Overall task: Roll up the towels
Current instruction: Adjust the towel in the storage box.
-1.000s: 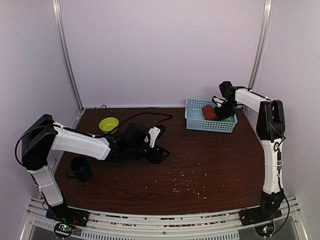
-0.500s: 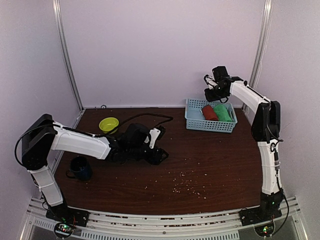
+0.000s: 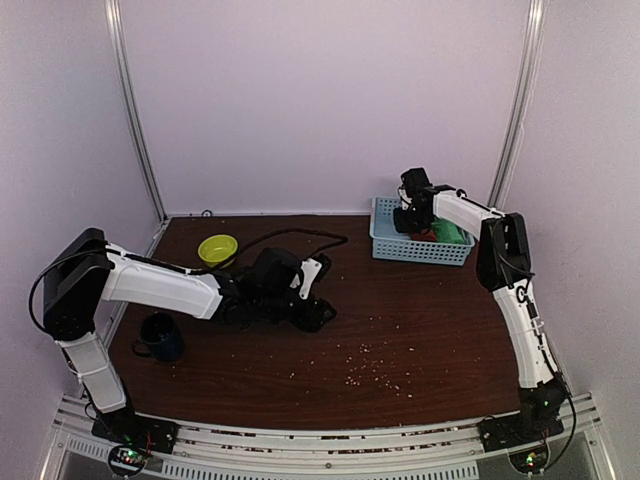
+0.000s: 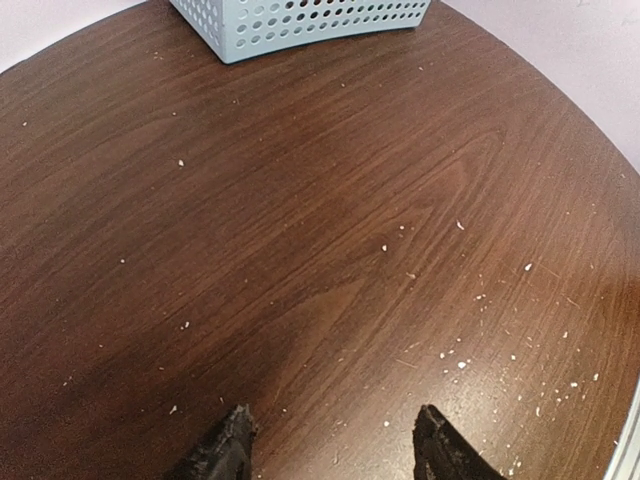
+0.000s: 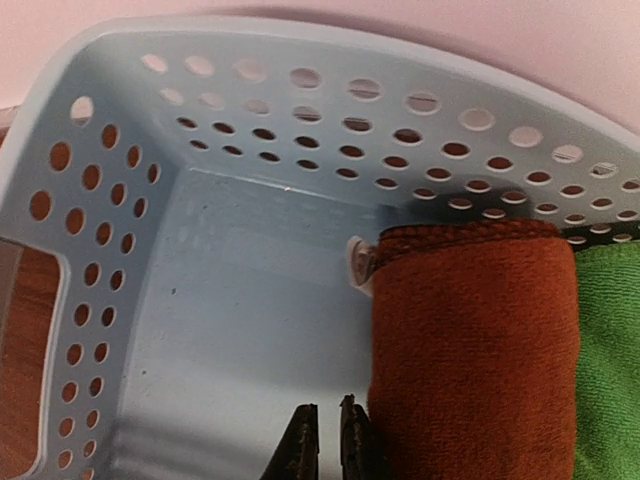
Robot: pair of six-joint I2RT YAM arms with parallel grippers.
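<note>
Pointing down into the light-blue perforated basket, the right claw has its fingers drawn almost together, with only a thin slit between them and nothing in it. Just to this claw's right, close against its right finger, lies the rolled rust-red towel. Beyond that, pressed side by side with it, is the green towel. To the claw's left and ahead of it spreads the basket's bare floor.

The left claw sits low over the dark wooden table, fingers spread wide with only bare wood between them. Pale crumbs are scattered ahead and to its right, and a corner of the basket shows well ahead. In the top view a yellow-green bowl and a dark mug stand well to the left of this claw, beside its arm.
</note>
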